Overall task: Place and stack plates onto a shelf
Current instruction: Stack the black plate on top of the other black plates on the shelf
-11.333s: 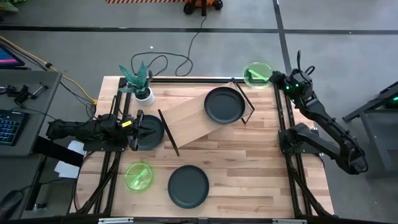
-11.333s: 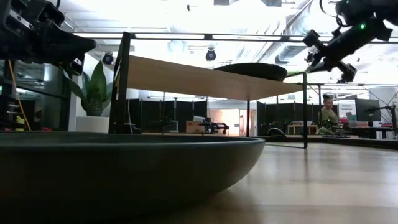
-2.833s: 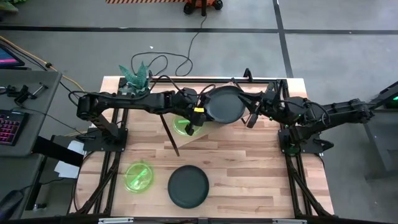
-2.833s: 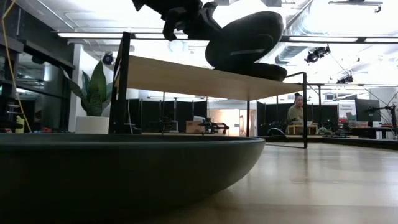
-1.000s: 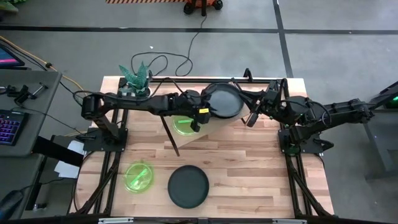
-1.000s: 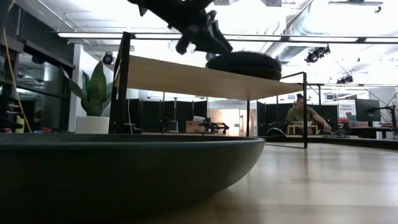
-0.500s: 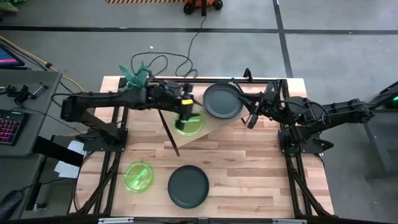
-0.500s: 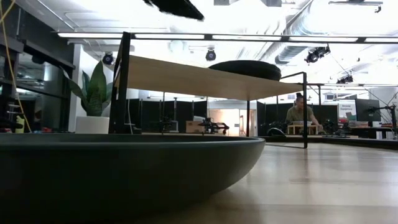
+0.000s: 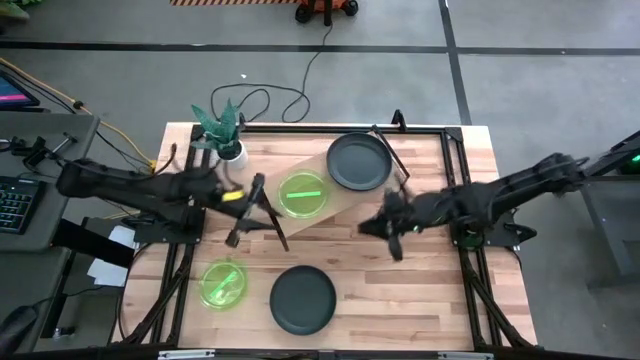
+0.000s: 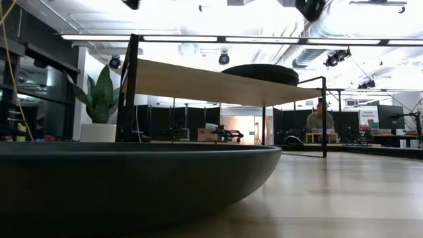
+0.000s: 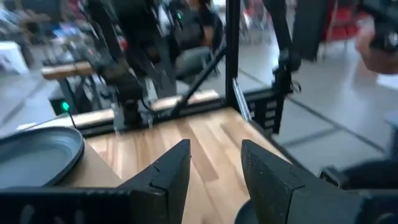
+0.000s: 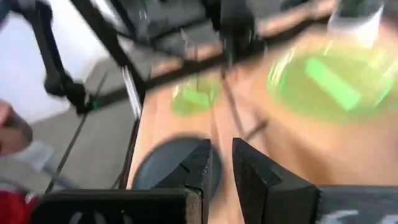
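High view: the shelf [image 9: 300,205] is seen across the upper middle of the table [image 9: 430,290], with a dark plate [image 9: 359,163] resting at its upper right end and a green plate [image 9: 303,194] resting on the board just left of it. Two plates are left on the table in the lower part of the frame: a second green plate [image 9: 223,282] at lower left and a second dark plate [image 9: 303,299] beside it at lower centre. The left hand [image 9: 243,212] is found off the shelf's left end, empty, its fingers [image 11: 168,174] parted in the left wrist view. The right hand [image 9: 385,226] hangs right of centre, below the shelf's right end; nothing is gripped, and its fingers [image 12: 249,168] are seen with only a narrow gap between them.

The step in hand is judged to be the turn from a finished placement to the next pickup. A plate on the table must next be reached, probably the dark one by the right hand. The fingers would have to be opened, lowered over the rim, and closed before the plate is lifted onto its match.
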Motion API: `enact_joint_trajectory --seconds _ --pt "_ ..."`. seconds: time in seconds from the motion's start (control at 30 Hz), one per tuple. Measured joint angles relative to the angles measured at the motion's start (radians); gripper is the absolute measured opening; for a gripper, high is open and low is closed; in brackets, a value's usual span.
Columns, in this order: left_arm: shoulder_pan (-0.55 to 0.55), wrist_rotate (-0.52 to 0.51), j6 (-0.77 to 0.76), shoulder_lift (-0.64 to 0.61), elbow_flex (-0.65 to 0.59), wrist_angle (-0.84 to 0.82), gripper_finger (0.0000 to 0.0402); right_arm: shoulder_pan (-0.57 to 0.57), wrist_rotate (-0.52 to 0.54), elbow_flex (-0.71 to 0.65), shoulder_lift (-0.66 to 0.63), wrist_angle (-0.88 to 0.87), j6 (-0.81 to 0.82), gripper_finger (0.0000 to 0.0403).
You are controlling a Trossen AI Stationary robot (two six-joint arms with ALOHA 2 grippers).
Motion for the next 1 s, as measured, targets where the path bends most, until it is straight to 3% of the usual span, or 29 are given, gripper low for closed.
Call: enact_joint_trajectory --seconds 0.1,0.27,0.43,0.6,0.77,1.0 --pt "-0.101 -0.153 -0.018 -0.092 -0.083 0.042 0.0131 0.043 0.005 0.0 0.088 -0.037 0.12 0.0048" --pt "-0.23 -0.385 -0.019 -0.177 -0.158 0.039 0.0131 0.09 0.109 0.0 0.25 -0.074 0.378 0.0049" --pt "-0.289 -0.532 -0.015 -0.19 -0.184 0.043 0.0131 0.106 0.129 0.0 0.415 -0.028 0.575 0.0063" --pt "-0.3 -0.556 -0.017 -0.184 -0.185 0.024 0.0131 0.122 0.118 0.0 0.554 0.081 0.688 0.0099" --pt "-0.313 -0.556 -0.043 -0.184 -0.185 0.006 0.0131 0.13 0.039 0.0 0.647 0.264 0.741 0.0139" --pt "-0.35 -0.556 -0.048 -0.184 -0.185 0.004 0.0131 0.168 -0.013 0.0 0.713 0.336 0.812 0.0152"
